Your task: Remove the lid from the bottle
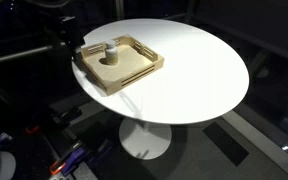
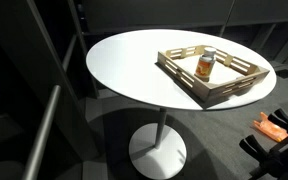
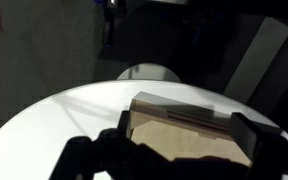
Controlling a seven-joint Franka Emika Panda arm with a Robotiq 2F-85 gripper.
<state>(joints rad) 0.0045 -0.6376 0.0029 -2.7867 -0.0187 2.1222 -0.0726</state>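
White round table [image 1: 184, 70], wooden tray [image 1: 134, 80], bottle [image 1: 111, 55], dark floor [image 2: 94, 130]

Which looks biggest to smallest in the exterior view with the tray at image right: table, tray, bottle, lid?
1. table
2. tray, on the table
3. bottle, standing in the tray
4. lid, on top of the bottle; tiny here, but visibly smaller than the bottle's body

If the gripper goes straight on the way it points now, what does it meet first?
Most likely the floor, just past the table's edge: in the wrist view it lies ahead of the open gripper; depth is unclear.
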